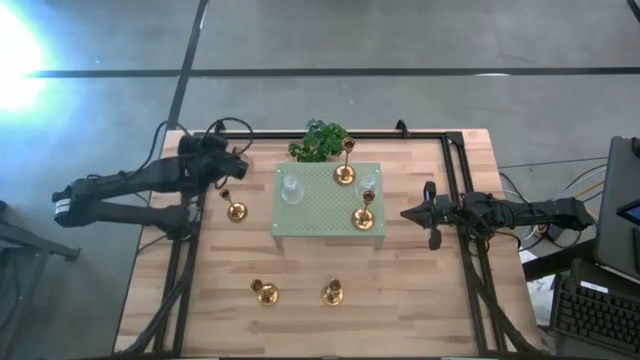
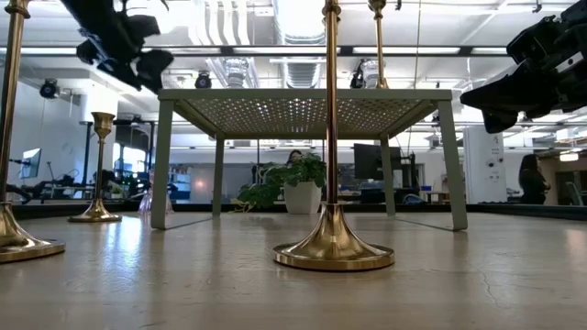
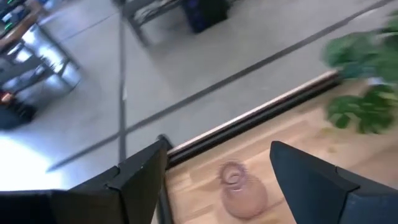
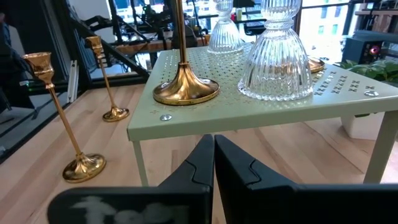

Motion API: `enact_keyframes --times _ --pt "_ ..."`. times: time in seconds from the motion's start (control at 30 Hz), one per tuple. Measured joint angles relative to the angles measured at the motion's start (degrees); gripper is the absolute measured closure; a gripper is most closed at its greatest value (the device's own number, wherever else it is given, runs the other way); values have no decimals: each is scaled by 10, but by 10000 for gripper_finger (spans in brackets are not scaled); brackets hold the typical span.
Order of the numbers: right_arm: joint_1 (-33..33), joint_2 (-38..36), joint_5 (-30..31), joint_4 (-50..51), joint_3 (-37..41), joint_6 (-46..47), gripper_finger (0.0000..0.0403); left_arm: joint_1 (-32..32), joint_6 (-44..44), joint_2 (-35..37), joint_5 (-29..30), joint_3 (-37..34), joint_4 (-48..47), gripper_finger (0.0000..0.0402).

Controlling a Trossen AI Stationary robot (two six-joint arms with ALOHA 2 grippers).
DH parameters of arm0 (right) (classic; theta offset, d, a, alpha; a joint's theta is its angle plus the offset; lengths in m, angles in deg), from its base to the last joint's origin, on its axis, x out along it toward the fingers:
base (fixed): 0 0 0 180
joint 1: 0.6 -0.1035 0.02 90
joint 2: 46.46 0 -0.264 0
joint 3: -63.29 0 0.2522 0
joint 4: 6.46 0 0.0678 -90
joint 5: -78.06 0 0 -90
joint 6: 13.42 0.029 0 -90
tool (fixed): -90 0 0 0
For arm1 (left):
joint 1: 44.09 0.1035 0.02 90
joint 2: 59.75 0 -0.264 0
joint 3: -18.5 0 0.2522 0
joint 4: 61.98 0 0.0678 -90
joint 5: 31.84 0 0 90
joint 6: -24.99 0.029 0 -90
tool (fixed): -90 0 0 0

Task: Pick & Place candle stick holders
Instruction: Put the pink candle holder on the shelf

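Two gold holders and two clear glass holders stand on the pale green perforated stand. Three gold holders stand on their round bases on the table. A pink glass holder stands on the table near the far left edge. My left gripper is open above it, a finger on either side, apart from it; it also shows in the high view. My right gripper is shut and empty, just right of the stand, as the high view shows.
A leafy green plant stands at the far edge behind the stand. A black frame rail runs along the table's right side and far edge. Two of the gold holders stand between the stand and the near edge.
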Motion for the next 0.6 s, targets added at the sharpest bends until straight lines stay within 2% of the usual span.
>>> enact_keyframes --times 0.17,0.27,0.47,0.6 --pt "0 0 0 0 0 0 394 77 -16 -35 -15 -21 14 110" --pt "0 0 0 0 0 0 394 121 -2 -48 -64 -49 60 110" --pt "0 0 0 0 0 0 394 180 85 -52 -193 -134 242 110" --pt "0 0 0 0 0 0 394 209 106 -50 -218 -169 277 110"
